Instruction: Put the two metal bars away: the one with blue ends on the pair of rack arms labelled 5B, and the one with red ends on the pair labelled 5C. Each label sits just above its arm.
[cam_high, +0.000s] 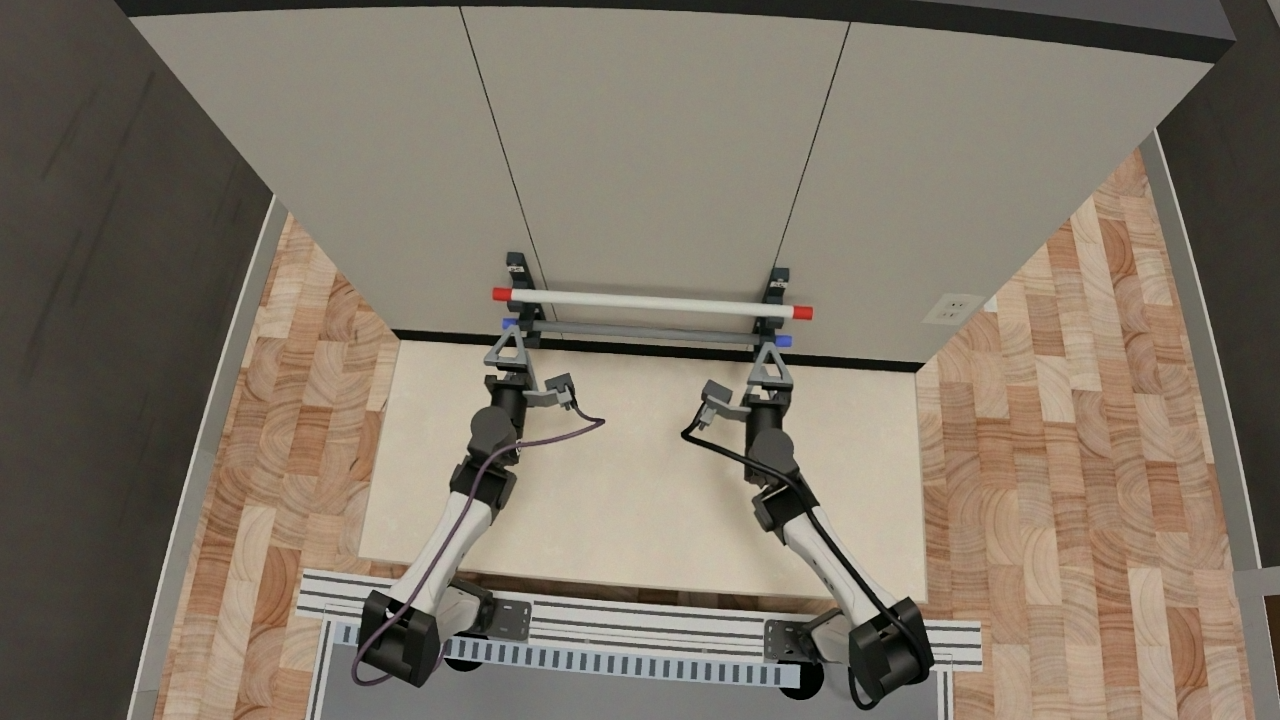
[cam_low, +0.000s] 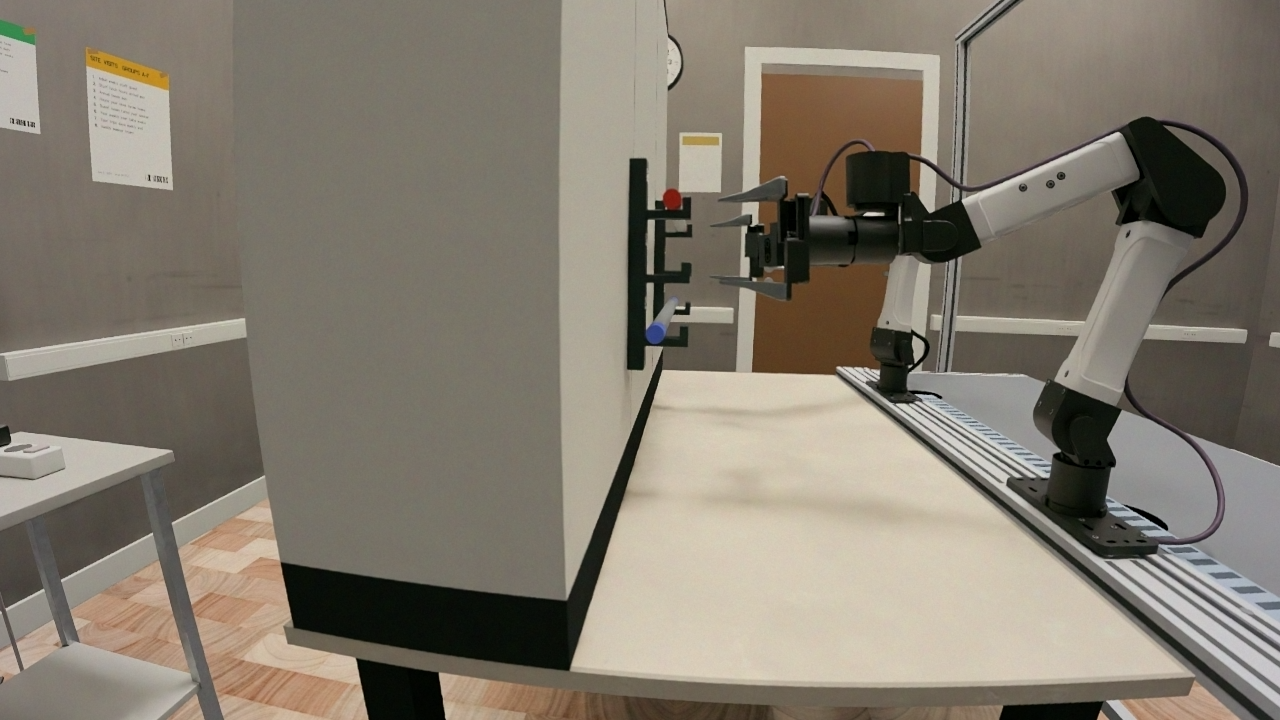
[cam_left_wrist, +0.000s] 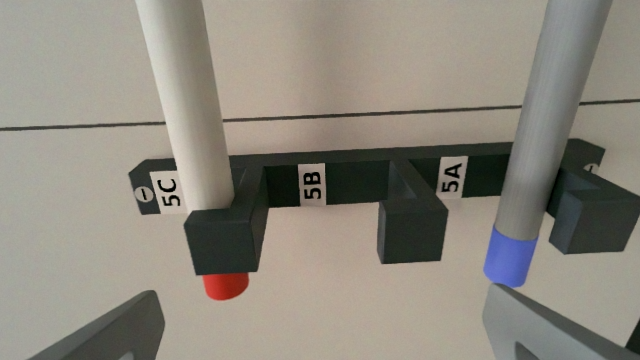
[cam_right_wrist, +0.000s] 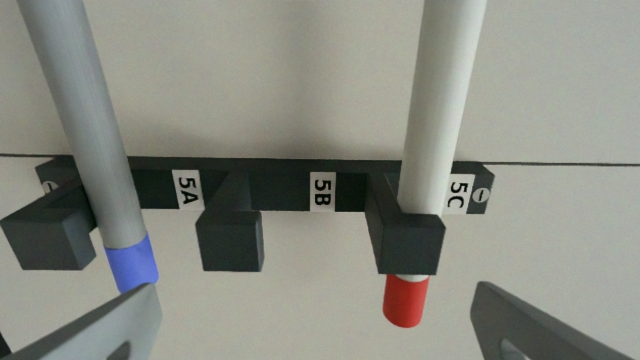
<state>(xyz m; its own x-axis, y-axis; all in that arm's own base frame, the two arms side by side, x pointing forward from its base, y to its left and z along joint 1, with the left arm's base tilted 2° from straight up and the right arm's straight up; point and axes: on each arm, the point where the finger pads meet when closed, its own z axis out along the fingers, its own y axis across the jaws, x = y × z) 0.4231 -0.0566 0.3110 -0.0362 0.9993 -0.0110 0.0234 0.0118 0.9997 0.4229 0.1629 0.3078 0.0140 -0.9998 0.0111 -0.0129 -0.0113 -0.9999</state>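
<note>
The red-ended white bar (cam_high: 644, 303) (cam_left_wrist: 185, 110) (cam_right_wrist: 442, 100) (cam_low: 672, 199) rests on the top pair of rack arms, under the 5C labels (cam_left_wrist: 169, 192) (cam_right_wrist: 458, 194). The blue-ended grey bar (cam_high: 653, 334) (cam_left_wrist: 555, 115) (cam_right_wrist: 90, 115) (cam_low: 656, 333) rests on the lowest pair, under the 5A labels (cam_left_wrist: 452, 177) (cam_right_wrist: 188, 190). The middle arms (cam_left_wrist: 412, 232) (cam_right_wrist: 232, 242), under the 5B labels (cam_left_wrist: 312, 184) (cam_right_wrist: 322, 192), hold no bar. My left gripper (cam_high: 512, 327) (cam_low: 723, 239) (cam_left_wrist: 323, 302) is open in front of the left rack upright. My right gripper (cam_high: 768, 347) (cam_right_wrist: 316, 296) is open in front of the other upright. Neither touches a bar.
The racks are fixed to a tall pale cabinet (cam_high: 653, 134) (cam_low: 402, 313) with a black base strip. It stands at the back of the cream table (cam_high: 626, 501) (cam_low: 805, 555). Both arms stand on a metal rail (cam_high: 626, 626) along the front. The hooked arm tips stick out towards my grippers.
</note>
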